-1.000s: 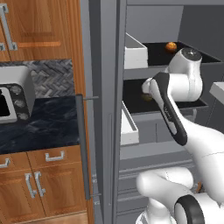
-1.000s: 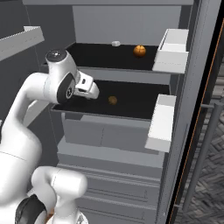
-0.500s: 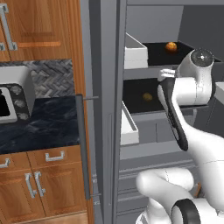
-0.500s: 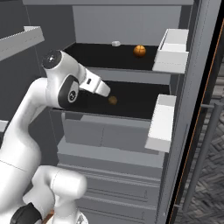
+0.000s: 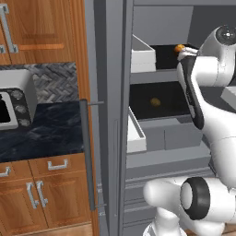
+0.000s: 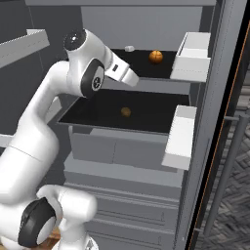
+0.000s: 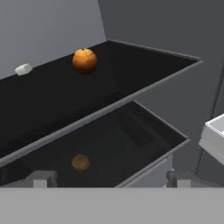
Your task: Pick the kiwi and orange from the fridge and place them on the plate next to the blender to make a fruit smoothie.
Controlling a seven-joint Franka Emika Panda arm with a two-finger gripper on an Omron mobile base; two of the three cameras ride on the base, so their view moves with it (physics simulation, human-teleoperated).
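Note:
The fridge (image 5: 114, 92) stands open. The orange (image 7: 84, 60) rests on its upper black shelf (image 7: 48, 100), also seen as the orange (image 6: 156, 57) and, half behind my arm, the orange (image 5: 179, 48). The kiwi (image 7: 80, 162) lies on the lower shelf, also the kiwi (image 6: 126, 112) and the kiwi (image 5: 155, 102). My gripper (image 7: 111, 179) is open and empty, at the front edge of the upper shelf, short of the orange and above the kiwi; the gripper (image 6: 132, 77) points into the fridge. Plate and blender are out of view.
A small white object (image 7: 23, 69) lies at the back of the upper shelf. White door bins (image 6: 193, 57) (image 6: 178, 136) flank the shelves. Left of the fridge are a dark counter (image 5: 46, 133), a silver oven (image 5: 14, 103), wooden cupboards and the bar handle (image 5: 87, 152).
The arm has risen, lifting the hand from the lower shelf's level to the upper shelf's front edge. The jaws have spread slightly wider. Neither fruit has moved.

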